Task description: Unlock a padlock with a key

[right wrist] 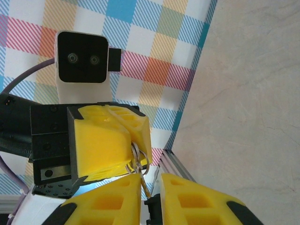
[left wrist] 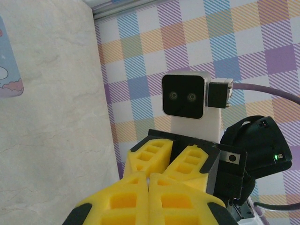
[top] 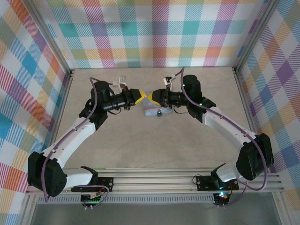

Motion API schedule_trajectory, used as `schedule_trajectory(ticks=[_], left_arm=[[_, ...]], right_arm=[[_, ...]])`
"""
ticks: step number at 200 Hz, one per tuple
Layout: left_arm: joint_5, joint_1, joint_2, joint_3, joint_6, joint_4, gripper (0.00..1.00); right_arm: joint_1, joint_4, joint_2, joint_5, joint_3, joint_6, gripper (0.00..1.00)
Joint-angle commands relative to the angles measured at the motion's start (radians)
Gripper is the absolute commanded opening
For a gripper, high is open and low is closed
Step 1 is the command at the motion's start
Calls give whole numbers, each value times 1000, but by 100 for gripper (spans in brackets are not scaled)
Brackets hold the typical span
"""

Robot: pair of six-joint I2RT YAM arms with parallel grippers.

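From overhead, the left gripper (top: 143, 96) reaches in from the left and meets the right gripper (top: 152, 97) nose to nose above the far middle of the table (top: 187, 150). The left one is clamped on the key (right wrist: 144, 183) at its ring end. The right one's jaws stand a little apart with the blade hanging between them, not visibly pinched. The padlock (top: 159, 114) hangs from the latch on the front of the pale blue tin, just below and right of that meeting point, and neither gripper touches it. The step in hand looks like passing or regripping the key between the arms. Next, the right fingers would need to close squarely on the blade before the left lets go, or the key could swing and drop. The right wrist view shows the ring and blade plainly. The left wrist view hides them behind its own closed fingers (left wrist: 126, 201), and from overhead the key is too small to make out.
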Motion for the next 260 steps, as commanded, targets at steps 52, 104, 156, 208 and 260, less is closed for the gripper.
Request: schedule_trajectory(ticks=[52,104,156,208,260], left_arm=[[95,-17,-4,8,20,9,0],[142,3,1,69,179,-144,27],[220,60,17,280,608,-627,43],[321,15,22,312,935,-729,46],[226,-57,55,303,1065,-735,46]], right_arm=[[-4,6,-7,-54,-3,-109,0],[-4,-232,-33,-90,71,-363,0],[-4,-836,35,-113,335,-877,0],[-3,-1130,116,-130,506,-1168,0],[8,-1205,152,-138,564,-1245,0]])
